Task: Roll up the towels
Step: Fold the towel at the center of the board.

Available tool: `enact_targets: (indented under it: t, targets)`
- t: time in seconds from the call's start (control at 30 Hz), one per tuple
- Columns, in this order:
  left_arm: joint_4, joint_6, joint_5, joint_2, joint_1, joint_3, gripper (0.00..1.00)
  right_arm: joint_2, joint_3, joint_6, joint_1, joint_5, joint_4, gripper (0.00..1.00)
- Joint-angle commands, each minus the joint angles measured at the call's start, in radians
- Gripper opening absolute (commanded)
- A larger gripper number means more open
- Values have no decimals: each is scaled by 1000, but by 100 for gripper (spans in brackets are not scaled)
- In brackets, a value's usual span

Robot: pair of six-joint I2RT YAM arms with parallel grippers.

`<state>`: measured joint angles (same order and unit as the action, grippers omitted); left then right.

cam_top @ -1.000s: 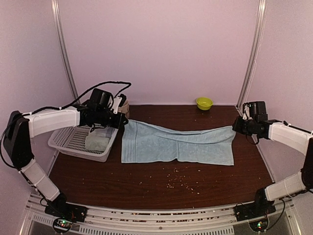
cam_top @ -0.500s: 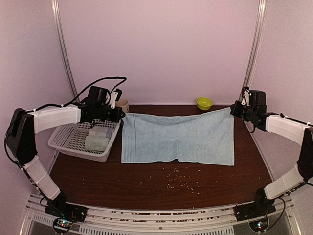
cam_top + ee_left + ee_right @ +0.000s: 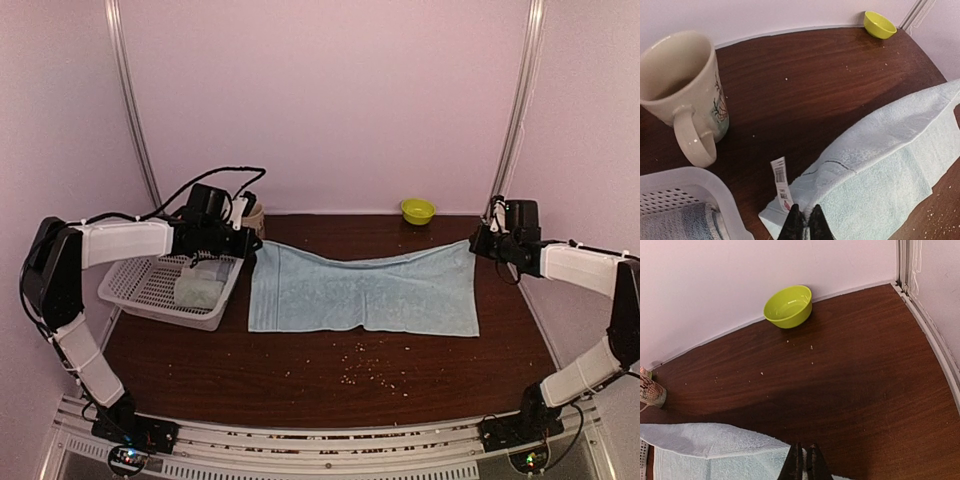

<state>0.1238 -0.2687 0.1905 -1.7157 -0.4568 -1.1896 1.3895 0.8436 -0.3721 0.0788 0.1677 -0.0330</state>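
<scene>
Left end effector (image 3: 804,212) and right end effector (image 3: 804,450) pinch far corners of the towel (image 3: 365,295); its long axis spans between them.

Towel (image 3: 365,295) betw. L hand (image 3: 249,245), R hand (image 3: 477,243)

Mug (image 3: 682,85), green bowl (image 3: 788,306), mesh basket (image 3: 160,313)

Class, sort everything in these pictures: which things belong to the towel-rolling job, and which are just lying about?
Job in hand: light blue towel, its far corners pinched by the left hand and right hand; second towel inside the white mesh basket.

Lying about: that basket, mug, yellow-green bowl, crumbs.
</scene>
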Motion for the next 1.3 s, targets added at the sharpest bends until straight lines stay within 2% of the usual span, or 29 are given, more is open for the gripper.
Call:
enact_targets:
  t: [0.0, 0.2, 0.6, 1.27]
  targets:
    - [-28, -3, 49, 34, 5, 63, 0, -63, -54, -7, -2, -19, 58, 0]
    - [-14, -16, 75, 81, 1, 118, 0, -105, -104, -5, -2, -27, 100, 0]
    - [46, -15, 31, 127, -46, 194, 0, -146, -163, -14, 7, -56, 199, 0]
    - [93, -11, 26, 124, -47, 218, 0, -231, -305, -43, 19, -40, 186, 0]
